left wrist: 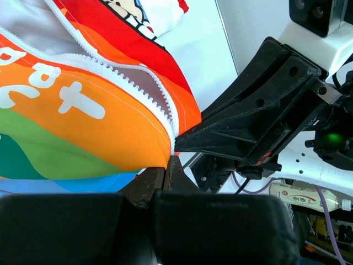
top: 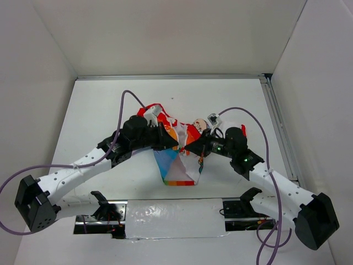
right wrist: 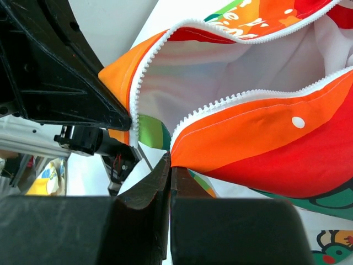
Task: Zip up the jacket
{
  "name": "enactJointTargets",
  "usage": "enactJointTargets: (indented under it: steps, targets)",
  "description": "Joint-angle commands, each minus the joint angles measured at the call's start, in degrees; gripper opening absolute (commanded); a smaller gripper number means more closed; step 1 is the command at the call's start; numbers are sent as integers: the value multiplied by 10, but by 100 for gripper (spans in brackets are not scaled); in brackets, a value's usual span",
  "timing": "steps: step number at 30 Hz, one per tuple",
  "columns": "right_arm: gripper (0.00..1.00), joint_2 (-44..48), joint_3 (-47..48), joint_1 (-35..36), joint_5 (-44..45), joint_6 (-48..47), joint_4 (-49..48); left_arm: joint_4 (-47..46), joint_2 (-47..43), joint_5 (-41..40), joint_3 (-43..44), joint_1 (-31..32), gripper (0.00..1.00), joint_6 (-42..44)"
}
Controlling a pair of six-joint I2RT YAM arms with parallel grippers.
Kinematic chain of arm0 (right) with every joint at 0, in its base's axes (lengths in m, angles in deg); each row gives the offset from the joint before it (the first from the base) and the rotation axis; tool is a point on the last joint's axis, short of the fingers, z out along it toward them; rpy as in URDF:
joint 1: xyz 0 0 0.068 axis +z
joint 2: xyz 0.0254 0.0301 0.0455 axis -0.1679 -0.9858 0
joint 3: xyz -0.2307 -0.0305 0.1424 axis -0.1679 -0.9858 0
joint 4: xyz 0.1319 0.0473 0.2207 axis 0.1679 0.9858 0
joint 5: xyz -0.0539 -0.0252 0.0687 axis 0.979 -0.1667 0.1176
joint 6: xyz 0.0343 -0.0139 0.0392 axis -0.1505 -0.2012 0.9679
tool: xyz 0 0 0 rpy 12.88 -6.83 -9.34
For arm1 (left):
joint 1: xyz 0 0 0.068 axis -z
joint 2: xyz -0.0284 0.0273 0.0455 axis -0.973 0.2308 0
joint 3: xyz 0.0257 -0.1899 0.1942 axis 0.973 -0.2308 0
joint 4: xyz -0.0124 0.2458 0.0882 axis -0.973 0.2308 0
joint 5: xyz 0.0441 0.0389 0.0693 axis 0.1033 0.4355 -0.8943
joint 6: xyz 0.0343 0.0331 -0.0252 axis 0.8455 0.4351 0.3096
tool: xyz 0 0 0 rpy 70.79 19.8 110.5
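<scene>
Both your claws are pinched shut on the jacket (top: 177, 165): left gripper (left wrist: 165, 174) on the bottom corner of one orange front panel, right gripper (right wrist: 170, 165) on the other panel's corner. You have the jacket bunched between the arms over mid-table (top: 94, 110) — white zipper teeth (right wrist: 220, 102) parted, pale lining (right wrist: 209, 72) showing between.

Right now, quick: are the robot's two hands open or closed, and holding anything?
The left hand is closed, pinching one front edge of the jacket.
The right hand is closed, pinching the other front edge.
</scene>
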Motion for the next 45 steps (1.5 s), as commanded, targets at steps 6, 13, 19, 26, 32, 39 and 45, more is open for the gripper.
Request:
enactJointTargets:
  steps: [6,13,19,26,32,39,45]
  targets:
    - [0,37,27,2,39,-18,31,-43,-6,26,-2,0,0,5]
    - [0,1,70,-3,248,6,210,75,63,-12,21,20,0,9]
    - [0,-80,71,-19,304,29,239,129,134,14,-48,24,0,-22]
    - [0,-134,75,-21,318,19,221,96,194,77,-44,27,45,-11]
    - [0,-133,67,-24,306,14,212,101,192,65,-47,27,64,-21]
    - [0,-131,62,-23,297,13,211,104,187,51,-50,27,65,-31]
    - [0,-124,57,-24,289,16,205,105,230,41,-19,30,48,-35]
